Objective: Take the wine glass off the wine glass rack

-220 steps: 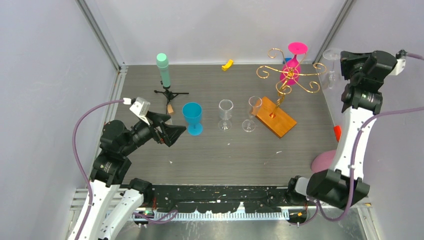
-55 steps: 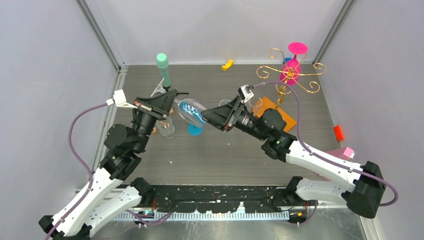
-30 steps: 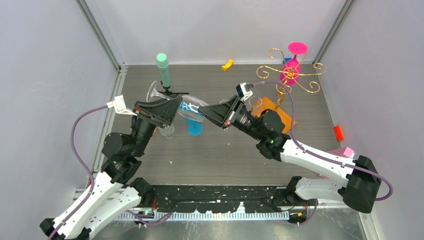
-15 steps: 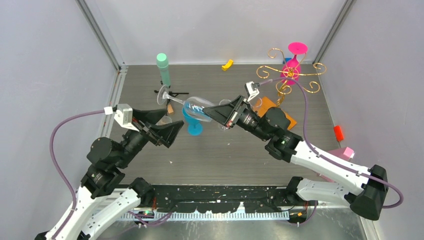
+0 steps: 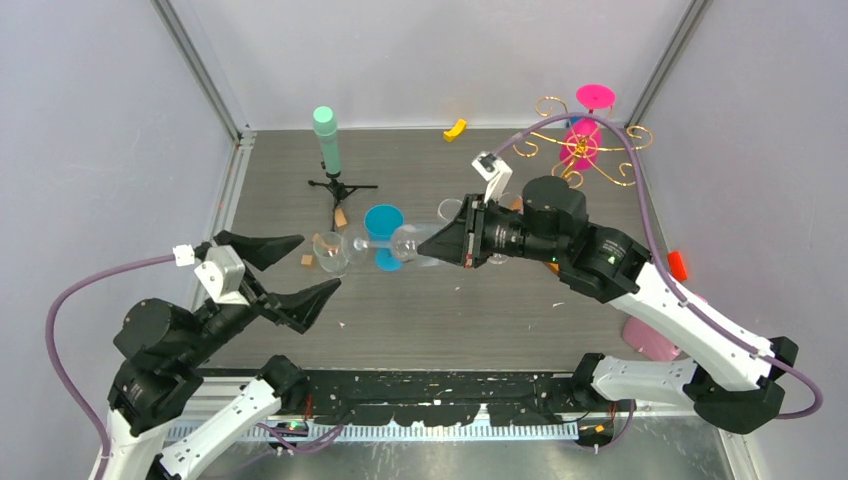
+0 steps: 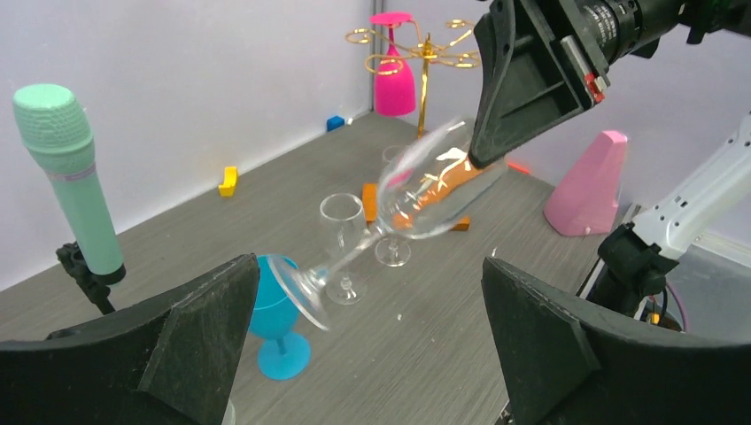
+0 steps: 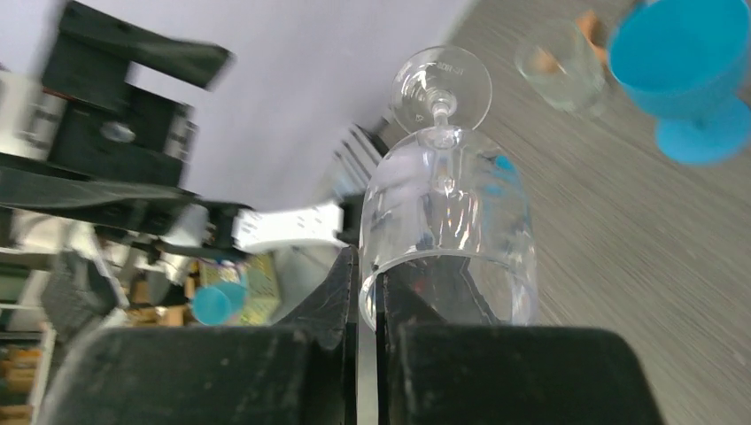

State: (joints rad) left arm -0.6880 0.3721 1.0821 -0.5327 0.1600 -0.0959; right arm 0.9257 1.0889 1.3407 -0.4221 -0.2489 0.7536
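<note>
Our right gripper (image 5: 428,245) stays clamped on the rim of the clear wine glass (image 6: 432,181). The wrist view shows one finger inside the bowl and one outside. The glass is off the wine glass rack (image 5: 583,150) and held in the air on its side, well to the rack's left, with its foot pointing towards our left arm.

A second ago our left gripper (image 5: 320,262) was up at the stem end of the glass. It has since drawn back towards the near left of the table (image 5: 500,310), and its fingers now stand wide apart with nothing between them, clear of the foot.

The glass has also swung since half a second ago. Its foot was beyond the blue goblet (image 5: 383,222), near the tripod of the green microphone (image 5: 326,135); now the stem crosses in front of the goblet, closer to level.

A pink glass (image 5: 582,135) hangs upside down on the rack as before. A short clear glass (image 5: 330,253) stands on the table just beyond our left fingertips.
</note>
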